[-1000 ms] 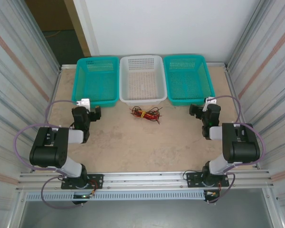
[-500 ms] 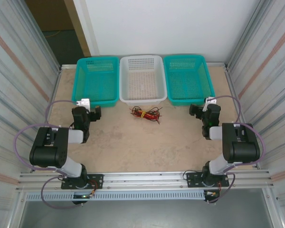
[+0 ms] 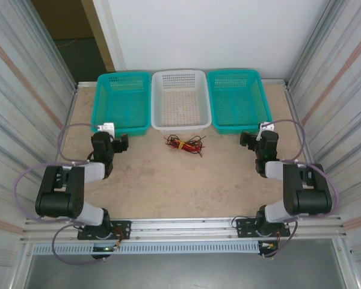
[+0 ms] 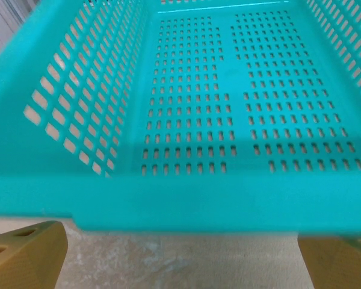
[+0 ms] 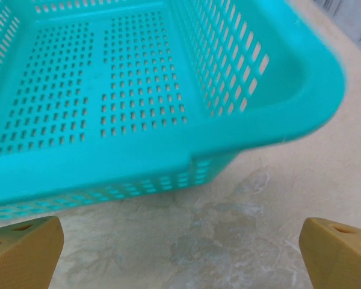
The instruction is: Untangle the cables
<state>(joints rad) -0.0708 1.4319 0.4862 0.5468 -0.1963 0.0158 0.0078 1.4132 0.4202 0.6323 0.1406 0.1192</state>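
Teal perforated baskets [image 3: 121, 130], white basket [image 3: 180, 125], red, yellow, seemingly black cables [image 3: 183, 143]

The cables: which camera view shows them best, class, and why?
The top external view: the cables lie whole as one red, black and yellow bundle on the table, just before the white basket. The left wrist view looks into the left teal basket, the right wrist view at the right teal basket.

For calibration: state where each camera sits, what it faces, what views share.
Top external: above and behind, looking down on table, cables; left arm, right arm show.
Left wrist: low, facing left teal basket; open left gripper below.
Right wrist: low, facing right teal basket; open right gripper below.
Shared: top external sees both teal baskets.
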